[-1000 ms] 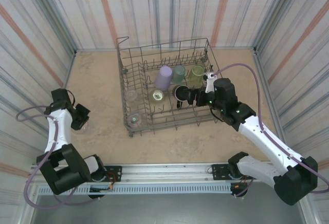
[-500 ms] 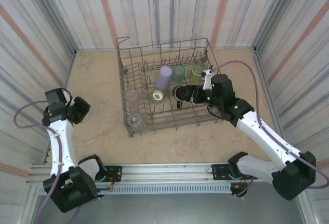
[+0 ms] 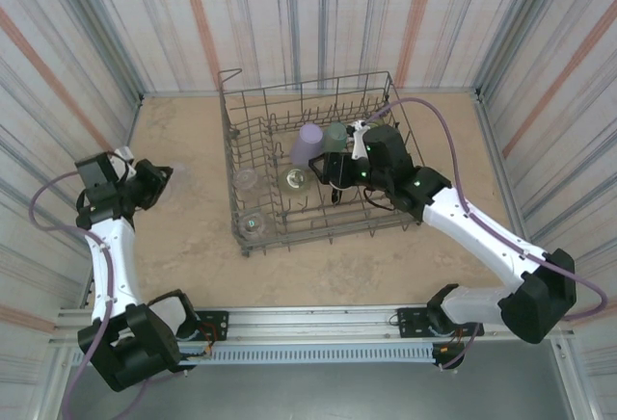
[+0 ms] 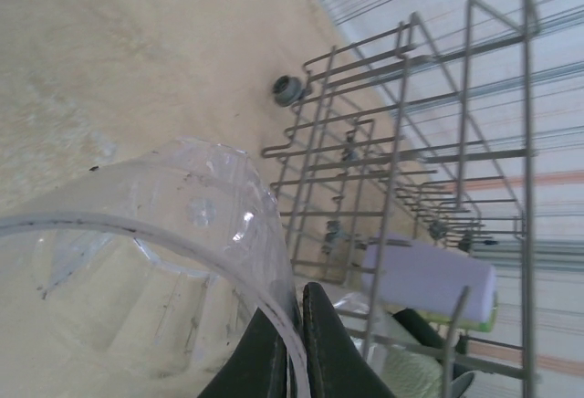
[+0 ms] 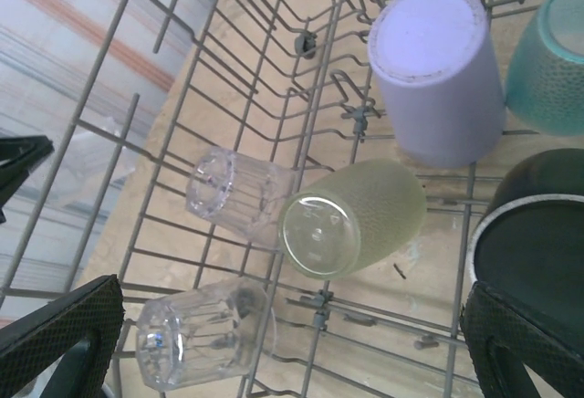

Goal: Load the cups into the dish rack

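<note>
Cups [image 5: 438, 69] in lavender, teal, yellow-green, dark and clear sit in the rack [image 3: 255, 141] under the spread right hand [image 5: 287, 325], while the left hand [image 4: 294, 343] pinches another clear cup [image 4: 137, 279] by its rim over the surface [image 3: 183, 237] left of the rack.

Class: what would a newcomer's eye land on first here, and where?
A large grey wire dish rack sits mid-table, a tall lavender plastic cup bright inside it. The right end effector hangs open over the rack; left of it, the left end effector pinches the rim of a clear plastic tumbler.
</note>
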Controlling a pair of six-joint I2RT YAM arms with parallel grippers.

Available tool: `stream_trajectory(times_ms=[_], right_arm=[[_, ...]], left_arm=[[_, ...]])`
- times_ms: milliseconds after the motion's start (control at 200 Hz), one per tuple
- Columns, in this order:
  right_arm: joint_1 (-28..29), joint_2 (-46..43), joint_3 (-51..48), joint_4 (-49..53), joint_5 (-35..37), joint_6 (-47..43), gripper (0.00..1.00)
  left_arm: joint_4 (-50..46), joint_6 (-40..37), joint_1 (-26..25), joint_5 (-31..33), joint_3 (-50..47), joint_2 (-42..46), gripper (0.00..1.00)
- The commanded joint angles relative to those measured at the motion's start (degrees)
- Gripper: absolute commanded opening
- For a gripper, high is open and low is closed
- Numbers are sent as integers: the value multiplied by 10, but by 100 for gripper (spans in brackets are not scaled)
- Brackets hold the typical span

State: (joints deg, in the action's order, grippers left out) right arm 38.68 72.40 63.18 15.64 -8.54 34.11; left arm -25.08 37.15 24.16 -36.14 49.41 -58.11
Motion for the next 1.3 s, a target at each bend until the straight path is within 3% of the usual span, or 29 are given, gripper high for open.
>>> stream_trajectory(times_ms=[0,311,601,821,1292], right_arm=[[5,13,28,14,12,16,99],[-3,59,83,-14,-40,25,99],[-31,119,135,-55,-138,70,99],[-48,162,158,-119,-192,113,99],[-67,260,198,-281,-278,233,99]], left_arm=[[89,53,5,-55,22,-5,0],[286,180,3,-134,8,-21,0],[407,249,-57,-143,6,-30,0],[555,340,-112,-157,20,-71,0],[668,345,-265,-114,37,-129,0]])
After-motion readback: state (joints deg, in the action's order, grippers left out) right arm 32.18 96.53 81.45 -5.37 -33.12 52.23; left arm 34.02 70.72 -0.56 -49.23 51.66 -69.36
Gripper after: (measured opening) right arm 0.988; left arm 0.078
